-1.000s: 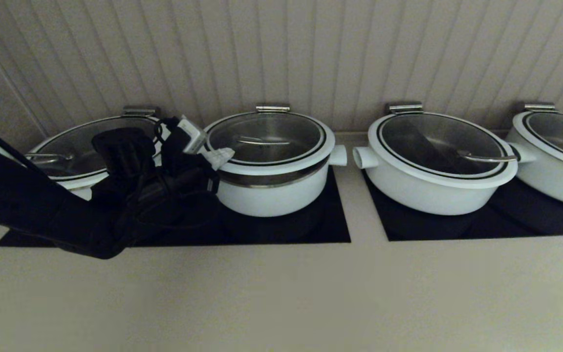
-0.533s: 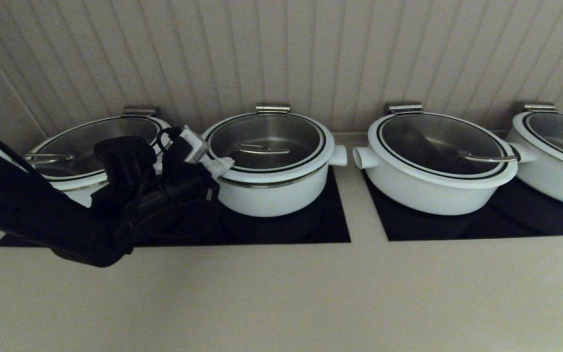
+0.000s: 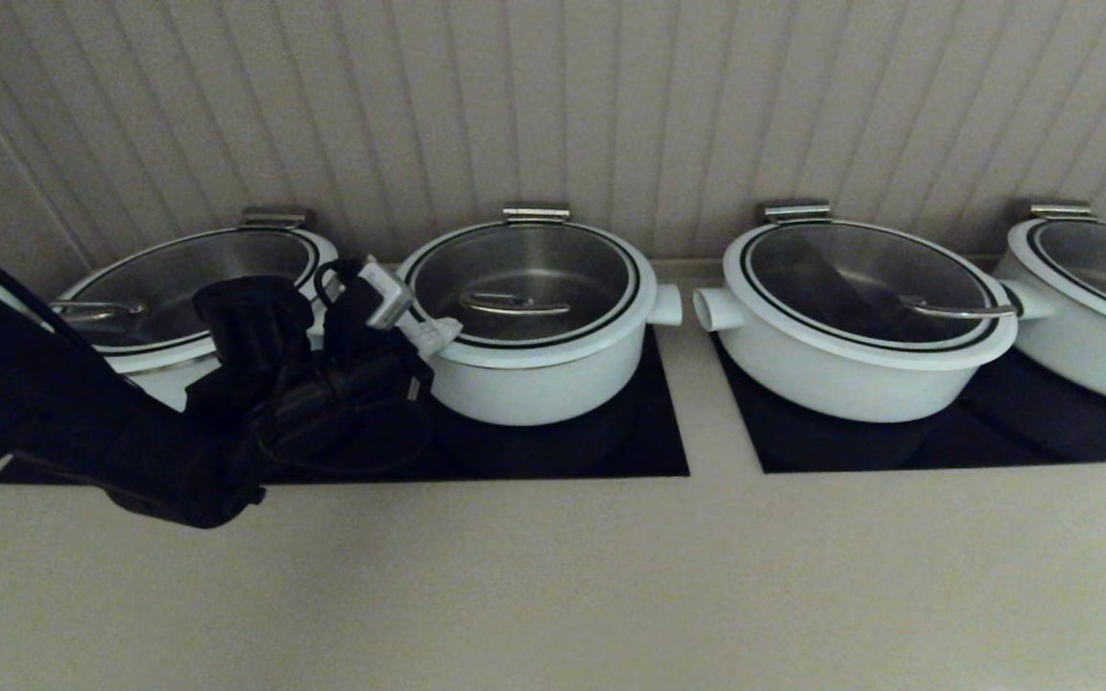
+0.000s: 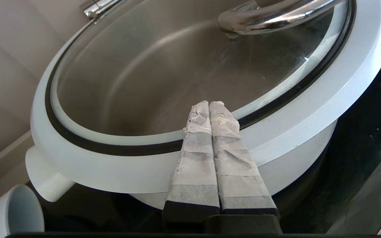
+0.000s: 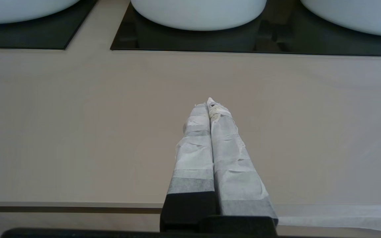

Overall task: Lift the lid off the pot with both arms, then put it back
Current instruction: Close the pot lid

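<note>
On the black cooktop panel [image 3: 649, 451], second from the left in a row of four, sits the pot [image 3: 534, 384] with the lid [image 3: 526, 288] seated flat on it. At the lid's left rim rests the left gripper [image 4: 209, 105], its white-wrapped fingers [image 4: 195, 158] pressed together with nothing between them. The right gripper [image 5: 209, 103] hangs over the beige counter [image 5: 78, 125] well short of the pots, fingers likewise together

Behind my desk [image 3: 553, 576] I see a wall of pale, vertically grooved panelling [image 3: 553, 106]. The desk is smooth beige, with two black glass cooktop panels [image 3: 649, 441] set flush into it side by side. The light is dim and warm.
</note>
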Tool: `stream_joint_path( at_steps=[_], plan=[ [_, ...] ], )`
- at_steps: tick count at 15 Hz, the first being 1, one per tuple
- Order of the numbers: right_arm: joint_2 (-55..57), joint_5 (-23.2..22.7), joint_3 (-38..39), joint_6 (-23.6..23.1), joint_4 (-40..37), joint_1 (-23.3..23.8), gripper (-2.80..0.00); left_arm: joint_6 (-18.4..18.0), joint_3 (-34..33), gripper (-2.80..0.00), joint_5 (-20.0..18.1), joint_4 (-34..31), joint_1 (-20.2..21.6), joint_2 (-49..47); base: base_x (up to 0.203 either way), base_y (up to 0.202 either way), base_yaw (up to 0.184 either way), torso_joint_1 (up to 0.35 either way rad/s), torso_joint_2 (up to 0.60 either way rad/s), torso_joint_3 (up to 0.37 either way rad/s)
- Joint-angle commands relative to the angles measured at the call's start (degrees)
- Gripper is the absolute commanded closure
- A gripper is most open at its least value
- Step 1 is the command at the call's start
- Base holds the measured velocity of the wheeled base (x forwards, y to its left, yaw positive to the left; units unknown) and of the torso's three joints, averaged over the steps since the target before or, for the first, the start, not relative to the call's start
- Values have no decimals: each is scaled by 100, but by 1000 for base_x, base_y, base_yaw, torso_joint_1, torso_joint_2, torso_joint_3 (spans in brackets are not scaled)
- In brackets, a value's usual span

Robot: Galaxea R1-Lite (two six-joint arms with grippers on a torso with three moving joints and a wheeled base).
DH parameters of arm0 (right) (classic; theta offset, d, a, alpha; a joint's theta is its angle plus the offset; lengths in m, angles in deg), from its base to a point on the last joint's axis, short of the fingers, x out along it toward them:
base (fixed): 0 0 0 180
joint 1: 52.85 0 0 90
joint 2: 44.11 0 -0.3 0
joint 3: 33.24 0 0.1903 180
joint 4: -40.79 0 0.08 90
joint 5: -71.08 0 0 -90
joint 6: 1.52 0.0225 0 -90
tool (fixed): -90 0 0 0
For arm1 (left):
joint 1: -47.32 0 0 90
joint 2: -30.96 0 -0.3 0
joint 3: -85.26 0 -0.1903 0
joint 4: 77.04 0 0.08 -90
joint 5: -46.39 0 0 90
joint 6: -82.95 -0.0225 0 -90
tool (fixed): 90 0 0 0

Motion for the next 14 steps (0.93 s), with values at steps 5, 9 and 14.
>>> stream_joint_path(
  at_steps=[5, 9, 14],
  plan=[
    [-2, -1, 0, -4, 3, 0, 0, -9, -165, 0, -12, 192, 2, -55, 0, 0, 0, 0, 0, 0],
    [-2, -1, 0, -4, -6, 0, 0, 4, -441, 0, 5, 659, 72, -149, 0, 0, 0, 0, 0, 0],
    [-2, -1, 0, -4, -6, 0, 0, -1, -563, 0, 5, 662, 278, 17, 0, 0, 0, 0, 0, 0]
  ],
)
